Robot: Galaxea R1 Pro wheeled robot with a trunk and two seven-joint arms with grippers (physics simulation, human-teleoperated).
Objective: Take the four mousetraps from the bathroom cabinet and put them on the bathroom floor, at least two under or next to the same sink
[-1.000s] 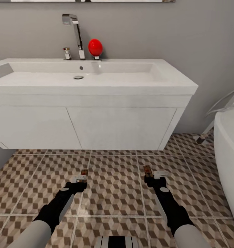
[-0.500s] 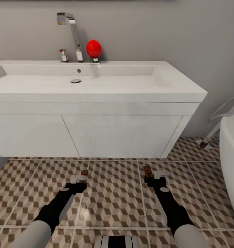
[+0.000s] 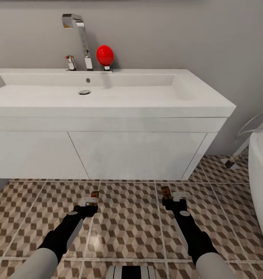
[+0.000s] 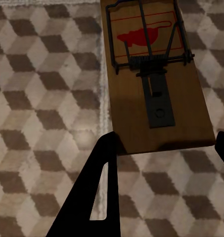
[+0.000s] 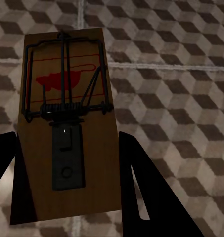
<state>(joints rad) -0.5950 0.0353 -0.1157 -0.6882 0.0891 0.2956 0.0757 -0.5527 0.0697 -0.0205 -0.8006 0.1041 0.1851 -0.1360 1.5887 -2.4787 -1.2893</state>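
In the head view both arms reach forward over the patterned bathroom floor [image 3: 127, 221], in front of the white sink [image 3: 108, 93] on its wall-hung drawer unit. My left gripper [image 3: 90, 200] is shut on a mousetrap [image 3: 94, 193], held flat above the tiles. My right gripper [image 3: 172, 198] is shut on another mousetrap [image 3: 165, 191]. In the left wrist view the mousetrap [image 4: 151, 74] is a brown board with wire and a red mark, its near end gripped by the left gripper [image 4: 163, 145]. In the right wrist view the right gripper [image 5: 67, 173] clamps its mousetrap [image 5: 67, 128] between dark fingers [image 5: 139, 187]. The cabinet is in view.
A chrome tap [image 3: 80, 38] and a red egg-shaped object [image 3: 105, 54] stand at the sink's back edge. The white bathtub [image 3: 261, 174] borders the floor at the right, with a chrome pipe [image 3: 236, 155] beside it. Open floor lies under the drawer unit [image 3: 135, 155].
The camera has moved closer to the sink, which now looks larger and sits slightly lower in the picture. Both grippers keep the same pose, each holding its mousetrap.
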